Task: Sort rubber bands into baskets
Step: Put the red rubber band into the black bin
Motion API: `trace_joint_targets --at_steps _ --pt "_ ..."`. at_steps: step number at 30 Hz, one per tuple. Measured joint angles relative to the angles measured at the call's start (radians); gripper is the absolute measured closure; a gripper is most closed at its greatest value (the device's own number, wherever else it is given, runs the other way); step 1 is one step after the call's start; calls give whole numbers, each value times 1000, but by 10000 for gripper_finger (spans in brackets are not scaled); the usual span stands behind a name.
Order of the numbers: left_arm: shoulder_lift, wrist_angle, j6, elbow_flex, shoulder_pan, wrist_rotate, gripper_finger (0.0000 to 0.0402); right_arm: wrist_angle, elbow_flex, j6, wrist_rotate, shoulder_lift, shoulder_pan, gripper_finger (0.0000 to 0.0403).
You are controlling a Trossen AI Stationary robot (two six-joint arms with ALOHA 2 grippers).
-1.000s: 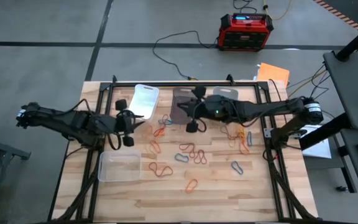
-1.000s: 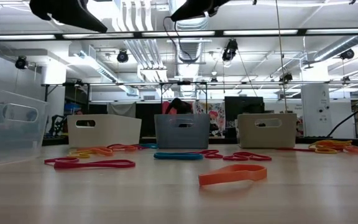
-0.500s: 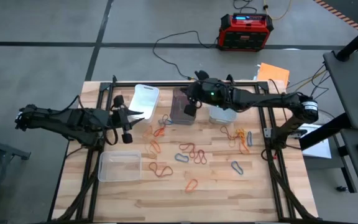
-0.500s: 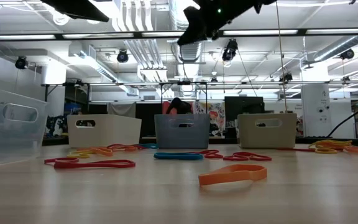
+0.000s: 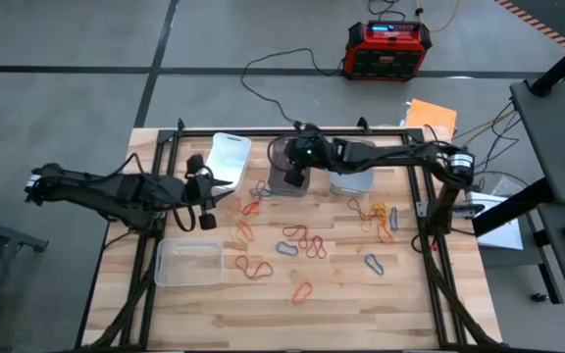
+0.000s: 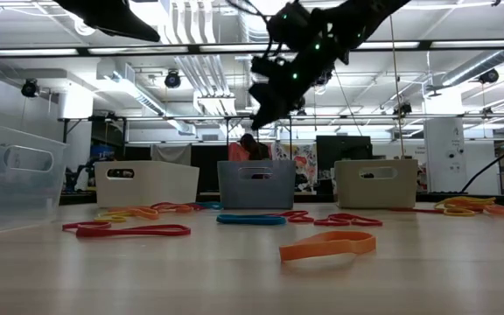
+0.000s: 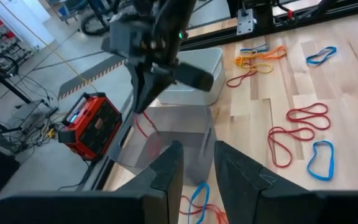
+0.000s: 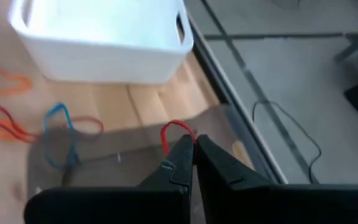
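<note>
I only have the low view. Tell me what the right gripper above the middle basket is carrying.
Observer: The right gripper is shut on a red rubber band, a small loop sticking out past the fingertips.
Operator: Confirm which basket is under it.
Observer: In the high view the gripper is over the smoky dark basket, between the white basket and a clear basket.
Operator: Report the left arm.
Observer: The left gripper hangs beside the white basket, above the table; its wrist view shows nothing between the fingers.
</note>
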Motion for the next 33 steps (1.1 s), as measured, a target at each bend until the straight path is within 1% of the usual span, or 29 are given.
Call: trace_joint_targets --at_steps 8,13,18,23,24,33 --pt "16 7 -17 0 0 -1 326 -4 0 18 -4 69 -15 394" --pt "17 12 -32 0 0 -1 326 -17 0 94 -113 83 -32 394" --pt "18 13 -41 0 0 -2 326 -68 4 219 -145 84 -78 394" --pt "18 13 -54 0 0 -2 326 -87 13 329 -303 87 -132 394" --pt "18 13 -58 0 0 -2 326 -89 13 339 -318 88 -134 394" --pt "18 12 -69 -2 0 -2 326 -95 13 339 -326 88 -131 394"
